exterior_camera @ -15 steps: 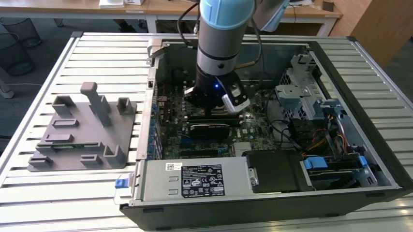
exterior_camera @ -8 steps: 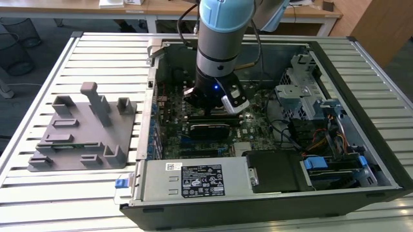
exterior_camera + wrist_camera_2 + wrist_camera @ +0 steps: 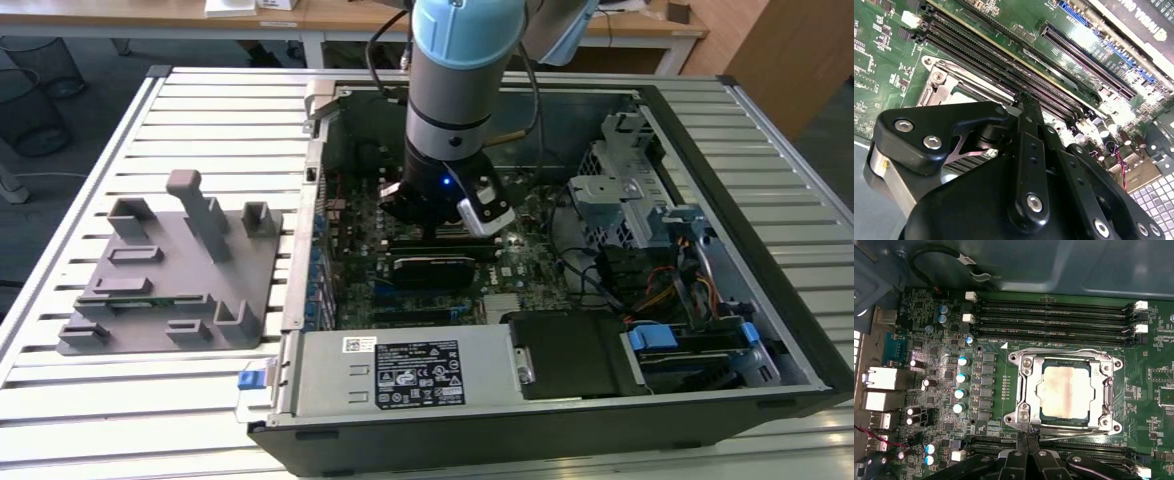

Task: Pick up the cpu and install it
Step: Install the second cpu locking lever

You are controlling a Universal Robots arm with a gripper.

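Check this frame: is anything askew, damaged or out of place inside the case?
Nothing stands out. In the first wrist view the cpu lies flat and square in the socket frame, and the memory slots are intact. The hand sits beside the socket.

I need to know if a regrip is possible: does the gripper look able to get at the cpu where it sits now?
Probably not cleanly. The cpu lies in the socket with the metal frame around its edges, so the gripper beside it has only the top face exposed.

The slatted metal table (image 3: 200,100) carries a grey holder block (image 3: 167,275) and an open computer case (image 3: 534,420).
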